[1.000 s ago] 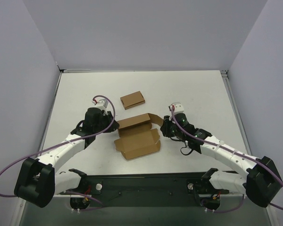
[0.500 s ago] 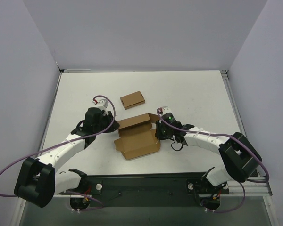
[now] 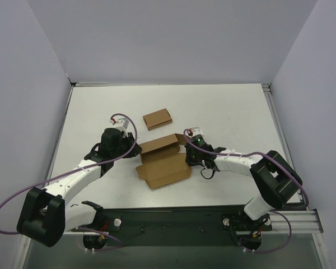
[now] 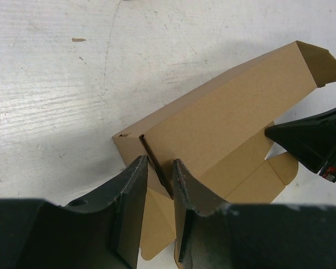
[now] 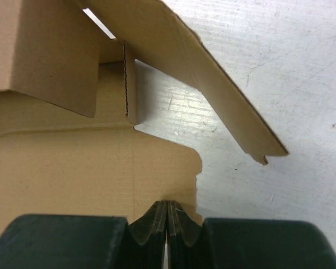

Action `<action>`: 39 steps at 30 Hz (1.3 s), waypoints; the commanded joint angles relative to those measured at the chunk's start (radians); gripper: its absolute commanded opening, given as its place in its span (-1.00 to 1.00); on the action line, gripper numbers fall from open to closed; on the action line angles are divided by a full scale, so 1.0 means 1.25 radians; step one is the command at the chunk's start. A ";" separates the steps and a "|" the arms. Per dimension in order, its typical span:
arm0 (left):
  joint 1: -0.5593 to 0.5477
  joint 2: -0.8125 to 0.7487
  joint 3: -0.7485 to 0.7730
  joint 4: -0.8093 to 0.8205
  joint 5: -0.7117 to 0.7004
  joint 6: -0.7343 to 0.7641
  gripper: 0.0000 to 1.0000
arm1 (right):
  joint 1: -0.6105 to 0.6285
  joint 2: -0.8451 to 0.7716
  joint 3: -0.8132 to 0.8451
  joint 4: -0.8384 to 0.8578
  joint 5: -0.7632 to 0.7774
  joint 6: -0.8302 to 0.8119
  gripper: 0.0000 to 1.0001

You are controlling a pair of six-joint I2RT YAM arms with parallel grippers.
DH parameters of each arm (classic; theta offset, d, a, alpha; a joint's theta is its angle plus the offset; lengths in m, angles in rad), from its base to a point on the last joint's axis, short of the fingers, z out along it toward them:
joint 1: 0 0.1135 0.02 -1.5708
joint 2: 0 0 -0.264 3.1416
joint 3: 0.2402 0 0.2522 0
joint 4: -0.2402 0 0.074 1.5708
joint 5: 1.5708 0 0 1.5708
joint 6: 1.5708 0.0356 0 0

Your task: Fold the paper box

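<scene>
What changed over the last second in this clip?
The right claw swung left from beside the paper box onto its right edge and closed; it now sits shut over the cardboard there. Unchanged: the left claw keeps straddling the box's left wall, and the paper box and the small flat box lie where they were.

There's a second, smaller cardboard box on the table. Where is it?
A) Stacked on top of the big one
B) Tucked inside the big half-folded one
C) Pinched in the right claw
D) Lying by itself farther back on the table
D: in the top view the small flat cardboard box lies alone on the table, beyond the paper box, with bare tabletop between the two.
</scene>
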 commanded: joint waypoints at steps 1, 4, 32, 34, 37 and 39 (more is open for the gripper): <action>-0.002 0.000 0.038 -0.030 -0.010 0.023 -0.31 | -0.005 -0.035 0.033 -0.043 -0.031 -0.001 -0.85; -0.002 0.004 0.047 -0.051 -0.024 0.037 -0.31 | -0.005 -0.102 0.058 -0.106 -0.058 -0.019 -0.71; -0.017 0.022 0.097 -0.170 -0.056 0.096 -0.31 | -0.151 -0.093 0.211 -0.199 -0.101 -0.249 0.40; -0.018 0.031 0.092 -0.154 -0.038 0.091 -0.31 | -0.152 -0.083 0.178 -0.139 -0.106 -0.257 0.38; -0.018 0.056 0.107 -0.154 -0.033 0.095 -0.31 | -0.155 -0.060 0.175 -0.088 -0.128 -0.259 0.25; -0.018 0.081 0.113 -0.151 -0.030 0.096 -0.31 | -0.156 -0.044 0.174 -0.056 -0.160 -0.264 0.07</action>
